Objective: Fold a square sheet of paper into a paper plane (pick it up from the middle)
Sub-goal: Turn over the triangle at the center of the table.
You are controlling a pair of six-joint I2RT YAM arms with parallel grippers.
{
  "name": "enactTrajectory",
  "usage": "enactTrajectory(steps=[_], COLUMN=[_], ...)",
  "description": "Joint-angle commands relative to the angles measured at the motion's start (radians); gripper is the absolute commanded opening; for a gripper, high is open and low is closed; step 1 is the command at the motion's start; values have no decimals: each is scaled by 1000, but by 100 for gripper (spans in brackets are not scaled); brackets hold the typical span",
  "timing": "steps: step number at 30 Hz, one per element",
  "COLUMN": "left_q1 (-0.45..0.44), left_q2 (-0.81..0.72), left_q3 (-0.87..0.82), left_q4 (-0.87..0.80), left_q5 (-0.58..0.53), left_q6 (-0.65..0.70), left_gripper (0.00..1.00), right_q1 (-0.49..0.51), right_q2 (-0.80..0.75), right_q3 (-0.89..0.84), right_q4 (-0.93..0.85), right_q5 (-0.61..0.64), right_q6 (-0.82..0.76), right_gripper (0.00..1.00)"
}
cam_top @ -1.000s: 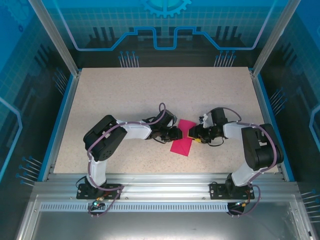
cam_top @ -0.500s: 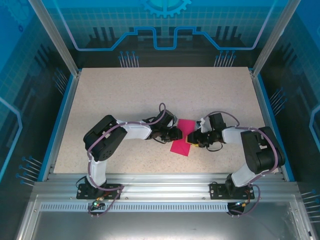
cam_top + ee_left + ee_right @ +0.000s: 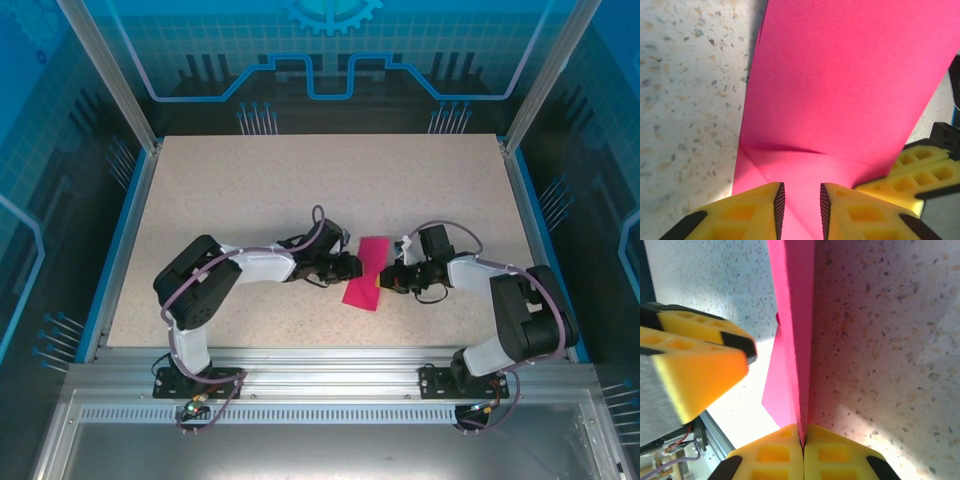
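The square sheet of paper (image 3: 366,272) is magenta-pink and folded to a narrow oblong, lying mid-table between both grippers. My right gripper (image 3: 388,280) is shut on its right edge. In the right wrist view the paper (image 3: 797,315) runs edge-on into the closed gripper (image 3: 803,432). My left gripper (image 3: 350,268) is at the sheet's left side. In the left wrist view it (image 3: 800,192) stands narrowly open over the creased paper (image 3: 840,90), with pink showing in the gap. The right gripper's yellow fingers (image 3: 920,170) touch the sheet's right edge.
The speckled beige table (image 3: 300,180) has a blue rim and clear walls on three sides. An aluminium rail (image 3: 320,365) carrying both arm bases runs along the near edge. Open tabletop lies behind and to either side of the grippers.
My right gripper has closed onto the sheet's right edge after shifting slightly toward the near side. The left arm's elbow has swung left while its gripper stayed at the paper.
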Motion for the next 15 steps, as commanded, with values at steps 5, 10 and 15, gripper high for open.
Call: enactTrajectory(steps=[5,10,15], left_q1=[-3,40,108], left_q2=[-271,-455,-644], left_q3=[-82,-188,-309], left_q4=[-120,-217,-278], left_q5=[-227,-371,-479], left_q6=[13,-19,-61], left_gripper=[32,34,38], right_q1=[138,363,523], right_q2=[-181,-157,89], right_q3=[271,579,818], right_q4=[-495,-915,-1243], right_q5=[439,1051,1385], right_q6=[-62,0,155], right_gripper=[4,6,6])
